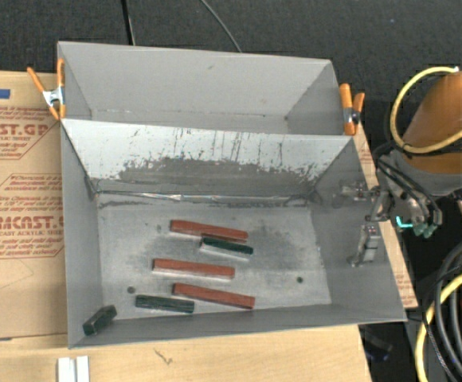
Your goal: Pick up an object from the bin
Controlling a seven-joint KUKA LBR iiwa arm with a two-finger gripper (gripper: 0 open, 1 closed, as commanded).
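Observation:
My gripper [358,223] hangs at the bin's right wall, above the sloping side, open with nothing between its fingers. It is well to the right of all the loose things. Nearest to it on the bin floor are a reddish-brown flat bar [209,230] and a short dark green bar [227,246] lying right against it. Closer to the front lies another reddish-brown bar [213,295].
A third reddish-brown bar [193,268] lies mid-floor. A dark green bar [164,303] rests near the front, and a small dark block [99,319] sits in the front left corner. The arm with its orange cover and cables stands outside the bin on the right.

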